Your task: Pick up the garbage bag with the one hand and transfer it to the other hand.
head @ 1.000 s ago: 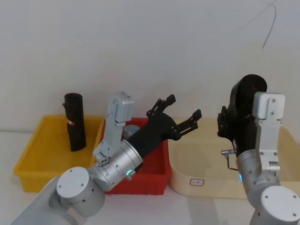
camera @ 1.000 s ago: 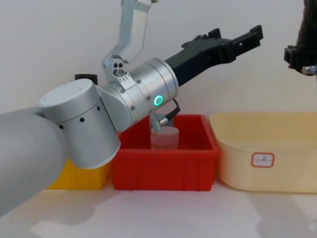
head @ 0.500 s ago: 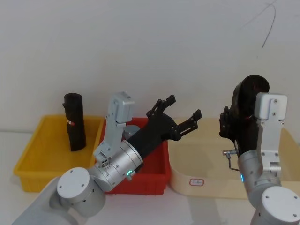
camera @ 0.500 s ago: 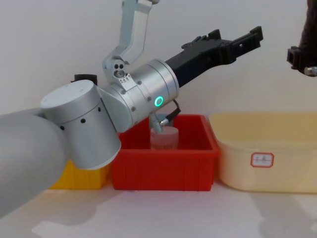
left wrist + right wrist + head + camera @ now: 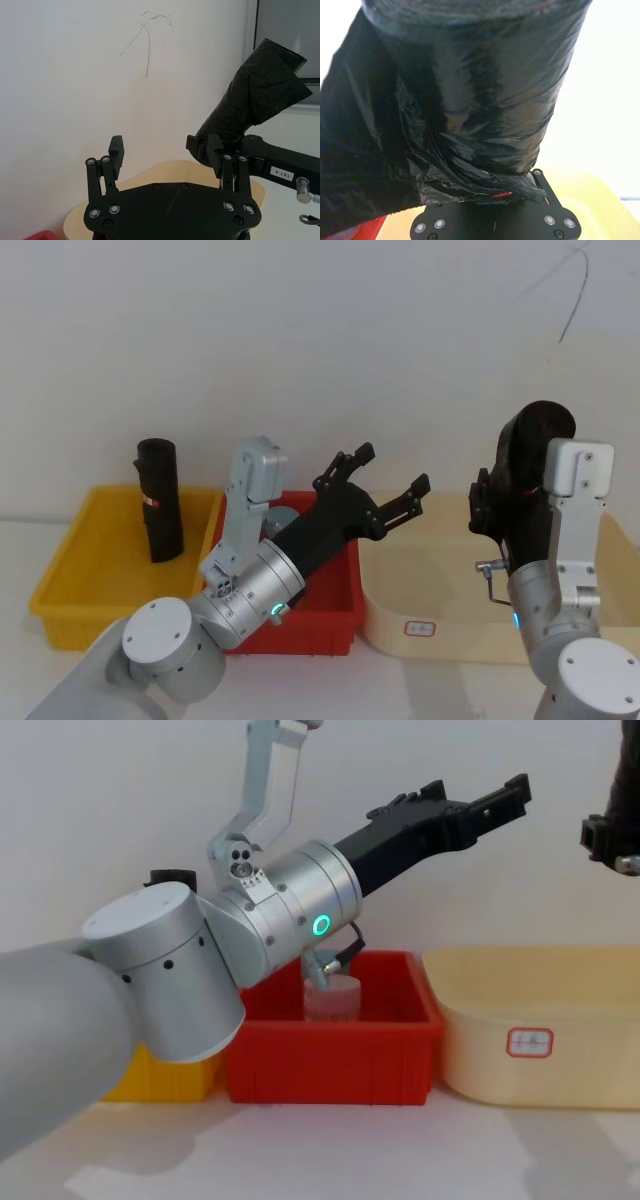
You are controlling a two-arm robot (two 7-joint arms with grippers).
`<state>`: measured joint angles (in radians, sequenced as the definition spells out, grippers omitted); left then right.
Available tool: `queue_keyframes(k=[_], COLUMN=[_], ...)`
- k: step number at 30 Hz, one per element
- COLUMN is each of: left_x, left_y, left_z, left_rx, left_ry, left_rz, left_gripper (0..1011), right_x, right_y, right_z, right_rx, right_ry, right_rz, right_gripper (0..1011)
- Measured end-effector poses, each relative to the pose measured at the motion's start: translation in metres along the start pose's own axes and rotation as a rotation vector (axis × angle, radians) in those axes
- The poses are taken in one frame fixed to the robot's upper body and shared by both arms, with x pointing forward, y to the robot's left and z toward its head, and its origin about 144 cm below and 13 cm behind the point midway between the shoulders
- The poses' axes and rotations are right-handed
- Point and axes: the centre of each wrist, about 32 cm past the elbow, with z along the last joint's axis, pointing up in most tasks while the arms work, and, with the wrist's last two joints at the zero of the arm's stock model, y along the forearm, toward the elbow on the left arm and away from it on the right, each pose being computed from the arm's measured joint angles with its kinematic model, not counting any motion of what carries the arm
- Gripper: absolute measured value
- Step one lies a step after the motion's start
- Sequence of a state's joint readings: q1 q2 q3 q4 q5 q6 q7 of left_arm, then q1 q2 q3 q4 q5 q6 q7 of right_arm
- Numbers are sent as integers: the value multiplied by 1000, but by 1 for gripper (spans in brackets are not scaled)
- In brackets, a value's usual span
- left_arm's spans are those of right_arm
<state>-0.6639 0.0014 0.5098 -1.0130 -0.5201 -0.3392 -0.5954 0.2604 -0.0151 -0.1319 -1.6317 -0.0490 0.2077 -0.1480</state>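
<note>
My right gripper [image 5: 495,504], on the arm with the blue ring, is shut on the garbage bag [image 5: 528,452]. This black rolled cylinder is held tilted, high above the beige tub [image 5: 420,612]. Close up, the garbage bag [image 5: 470,100] shows crinkled plastic and a sliver of red label. My left gripper [image 5: 392,468] on the green-ring arm is open and raised over the red bin [image 5: 335,620], pointing toward the bag with a gap between. From the left wrist, the left gripper [image 5: 165,145] has nothing between its fingers and the garbage bag [image 5: 255,97] is beyond them. The left gripper [image 5: 478,788] is level with the right gripper [image 5: 606,832].
A second black roll [image 5: 160,500] stands upright in the yellow bin [image 5: 70,580] at the left. A translucent jar [image 5: 332,998] sits in the red bin [image 5: 330,1065]. The beige tub [image 5: 540,1040] carries a small label. A white wall is close behind.
My right gripper with the bag has drifted slightly to the right, away from the left gripper. The left arm has stayed still and open.
</note>
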Motion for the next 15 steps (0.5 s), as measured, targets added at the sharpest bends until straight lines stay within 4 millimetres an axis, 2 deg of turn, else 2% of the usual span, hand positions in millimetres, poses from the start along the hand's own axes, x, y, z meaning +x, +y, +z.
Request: queue_keyframes(k=[15], left_x=[0], left_y=[0], left_z=[0], left_rx=[0], left_ry=[0], left_rz=[0], left_gripper=[1002], right_x=[0], right_y=[0], right_z=[0], right_rx=[0], right_ry=[0], right_rz=[-2], right_gripper=[455])
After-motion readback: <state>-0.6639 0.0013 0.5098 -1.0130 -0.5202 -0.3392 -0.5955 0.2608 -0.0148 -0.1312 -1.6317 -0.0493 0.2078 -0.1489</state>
